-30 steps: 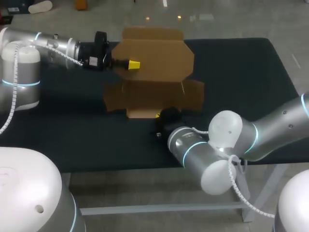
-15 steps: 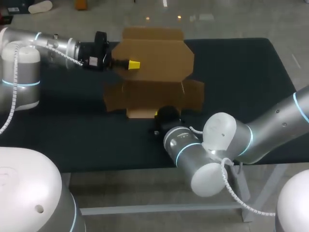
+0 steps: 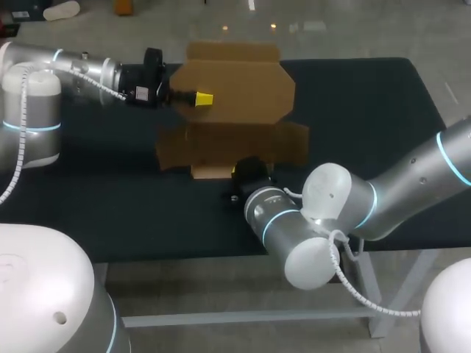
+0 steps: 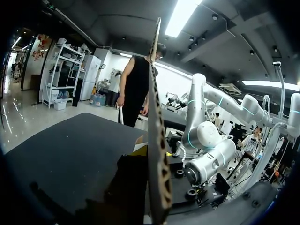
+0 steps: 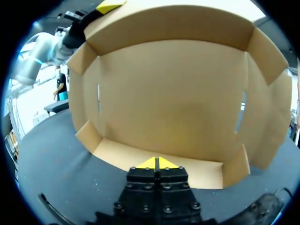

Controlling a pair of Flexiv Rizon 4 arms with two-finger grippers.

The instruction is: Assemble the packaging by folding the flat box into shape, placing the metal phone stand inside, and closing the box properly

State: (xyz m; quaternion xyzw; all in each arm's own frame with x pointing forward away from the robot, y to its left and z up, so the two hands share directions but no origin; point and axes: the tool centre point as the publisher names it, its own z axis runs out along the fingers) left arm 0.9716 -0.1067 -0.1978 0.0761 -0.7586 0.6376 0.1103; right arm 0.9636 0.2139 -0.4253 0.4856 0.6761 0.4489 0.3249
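The brown cardboard box (image 3: 235, 88) lies half folded at the table's middle, its back panel raised and tilted. My left gripper (image 3: 202, 98) is shut on that panel's left part, one yellow tip showing on its front face. In the left wrist view the panel (image 4: 157, 140) stands edge-on right ahead of the camera. My right gripper (image 5: 157, 163) is shut, its yellow tips pressed together over the low front flap (image 5: 201, 171), facing the box's inside (image 5: 173, 98). From above, the right gripper (image 3: 237, 172) sits at the box's near edge. No metal phone stand shows in any view.
The dark table (image 3: 353, 110) has bare room to the right of the box and along its near side. My right arm's elbow (image 3: 324, 198) hangs over the front edge.
My right arm has swung leftward and its gripper has pushed in at the front flap. The box's lower part has shifted slightly left. The left arm has kept still.
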